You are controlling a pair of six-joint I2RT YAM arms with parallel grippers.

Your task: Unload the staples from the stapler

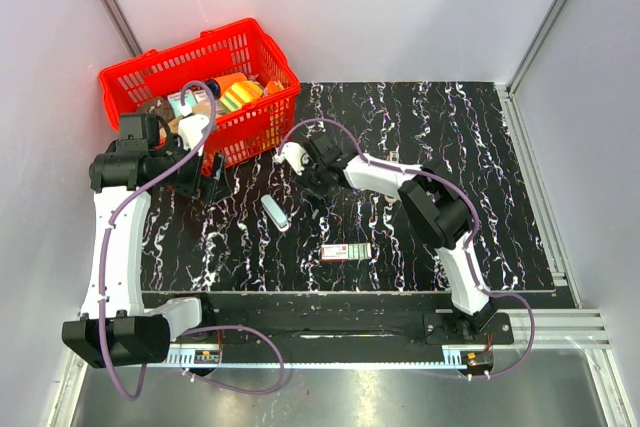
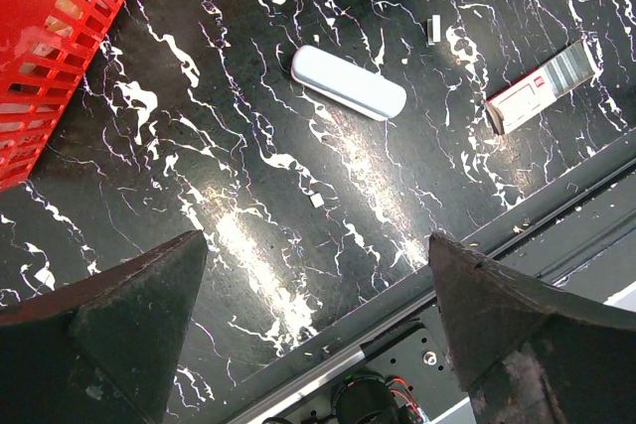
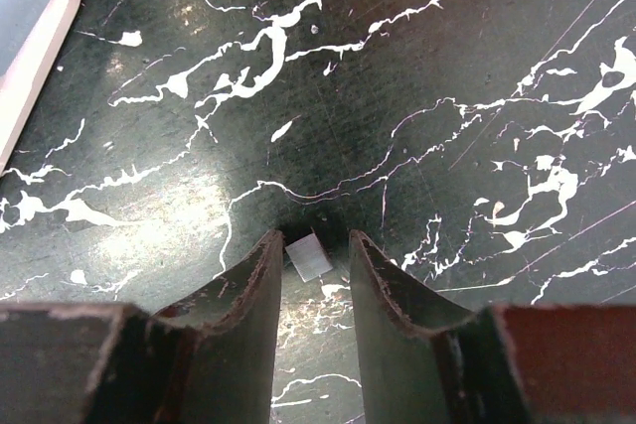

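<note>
The stapler [image 1: 275,212] is a slim pale blue-grey bar lying closed on the black marbled mat; it also shows in the left wrist view [image 2: 348,81]. My right gripper [image 1: 312,187] is down at the mat just beyond it. In the right wrist view its tips [image 3: 315,240] stand a narrow gap apart around a small silver strip of staples [image 3: 308,257], which lies against the left finger with a gap to the right one. My left gripper [image 1: 205,185] hovers wide open and empty beside the basket; it shows the same in its own view [image 2: 318,275].
A red basket [image 1: 255,122] full of items stands at the back left. A small flat box with a red-and-green label [image 1: 347,252] lies near the mat's front edge. Loose staple bits [image 2: 433,29] lie on the mat. A pale, pink-rimmed edge [image 3: 30,17] fills one corner.
</note>
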